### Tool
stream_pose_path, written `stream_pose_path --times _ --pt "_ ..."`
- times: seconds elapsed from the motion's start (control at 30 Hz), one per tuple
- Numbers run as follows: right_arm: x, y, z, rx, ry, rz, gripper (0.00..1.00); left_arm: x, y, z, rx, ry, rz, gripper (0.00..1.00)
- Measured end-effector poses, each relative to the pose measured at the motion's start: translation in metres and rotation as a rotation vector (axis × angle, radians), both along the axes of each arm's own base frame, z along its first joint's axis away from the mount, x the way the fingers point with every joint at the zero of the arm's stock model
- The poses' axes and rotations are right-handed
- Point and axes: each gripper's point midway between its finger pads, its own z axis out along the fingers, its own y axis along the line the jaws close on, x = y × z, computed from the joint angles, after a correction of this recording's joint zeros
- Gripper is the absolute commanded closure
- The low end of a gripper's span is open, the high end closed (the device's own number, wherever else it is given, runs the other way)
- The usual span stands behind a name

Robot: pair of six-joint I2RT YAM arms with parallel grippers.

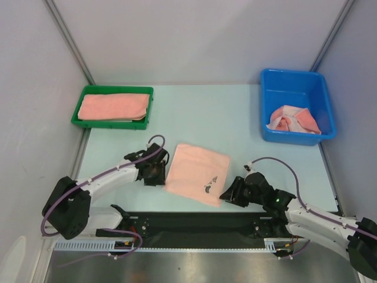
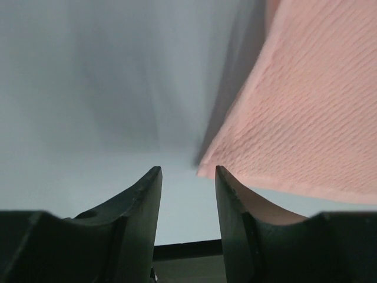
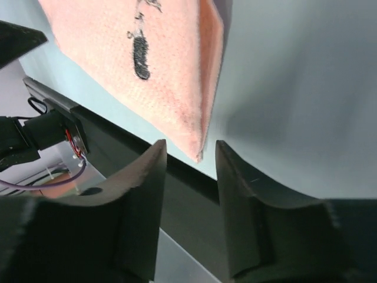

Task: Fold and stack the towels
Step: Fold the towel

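Observation:
A folded peach towel point(image 1: 197, 173) with a small dark motif lies flat on the table between the two arms. My left gripper point(image 1: 160, 172) sits at its left edge, open, with the towel's corner point(image 2: 206, 169) just beyond its fingertips and nothing between them. My right gripper point(image 1: 227, 194) sits at the towel's near right corner point(image 3: 199, 154), open, the corner tip just ahead of the gap. A folded pink towel point(image 1: 113, 107) lies in the green tray point(image 1: 79, 115). A crumpled pink and white towel point(image 1: 293, 119) lies in the blue bin point(image 1: 294, 88).
A black strip point(image 1: 194, 224) runs along the table's near edge between the arm bases. Grey walls close in the left, right and back sides.

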Motion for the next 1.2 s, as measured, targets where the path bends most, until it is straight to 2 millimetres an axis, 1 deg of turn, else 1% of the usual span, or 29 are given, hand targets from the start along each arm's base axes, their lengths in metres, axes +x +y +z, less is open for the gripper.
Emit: stream_pose_path --times 0.03,0.1,0.13,0.17,0.2,0.27,0.3,0.33,0.37,0.4,0.43,0.5,0.63,0.67,0.73,0.8,0.9,1.03,1.13,1.2 --pt "0.002 -0.002 0.004 -0.017 -0.011 -0.006 0.52 0.006 0.0 0.007 0.016 -0.008 -0.007 0.51" --pt "0.011 -0.006 0.017 -0.057 -0.048 -0.026 0.51 0.028 -0.007 0.025 0.02 -0.057 -0.02 0.5" --pt "0.018 -0.008 0.025 -0.077 -0.073 -0.04 0.53 0.042 -0.013 0.036 0.011 -0.089 -0.028 0.5" --pt "0.025 -0.01 0.032 -0.089 -0.093 -0.053 0.57 0.061 -0.019 0.049 -0.01 -0.122 -0.036 0.54" --pt "0.033 -0.011 0.039 -0.105 -0.117 -0.063 0.59 0.076 -0.023 0.058 -0.028 -0.146 -0.04 0.54" --pt "0.062 -0.022 0.05 -0.143 -0.151 -0.132 0.62 0.109 -0.035 0.074 -0.072 -0.189 -0.06 0.55" --pt "0.08 -0.028 0.054 -0.17 -0.163 -0.169 0.63 0.123 -0.041 0.079 -0.098 -0.205 -0.072 0.56" --pt "0.091 -0.033 0.054 -0.186 -0.161 -0.192 0.64 0.132 -0.048 0.081 -0.122 -0.212 -0.09 0.57" --pt "0.105 -0.04 0.053 -0.203 -0.153 -0.218 0.64 0.138 -0.055 0.081 -0.148 -0.212 -0.113 0.58" --pt "0.117 -0.046 0.049 -0.222 -0.139 -0.236 0.65 0.139 -0.064 0.079 -0.177 -0.207 -0.14 0.58" --pt "0.125 -0.052 0.043 -0.241 -0.123 -0.252 0.64 0.135 -0.073 0.076 -0.204 -0.19 -0.17 0.59" --pt "0.133 -0.057 0.035 -0.264 -0.099 -0.257 0.65 0.122 -0.092 0.073 -0.252 -0.172 -0.237 0.59" --pt "0.147 -0.054 0.028 -0.268 -0.075 -0.254 0.65 0.076 -0.145 0.07 -0.355 -0.161 -0.428 0.61" --pt "0.151 -0.053 0.027 -0.261 -0.073 -0.257 0.62 0.066 -0.154 0.07 -0.368 -0.16 -0.463 0.62" --pt "0.159 -0.052 0.025 -0.247 -0.066 -0.27 0.62 0.042 -0.175 0.07 -0.402 -0.164 -0.546 0.63" --pt "0.164 -0.053 0.02 -0.228 -0.045 -0.294 0.6 0.025 -0.193 0.07 -0.439 -0.172 -0.597 0.63" --pt "0.172 -0.051 0.019 -0.184 -0.038 -0.328 0.56 0.006 -0.202 0.058 -0.465 -0.164 -0.613 0.63" --pt "0.179 -0.047 0.023 -0.103 -0.051 -0.37 0.56 -0.024 -0.196 0.024 -0.449 -0.101 -0.599 0.64" --pt "0.182 -0.043 0.022 -0.057 -0.043 -0.387 0.56 -0.043 -0.195 0.0 -0.43 -0.047 -0.593 0.64" --pt "0.184 -0.04 0.02 -0.028 -0.034 -0.398 0.55 -0.046 -0.202 0.0 -0.449 -0.055 -0.586 0.64"
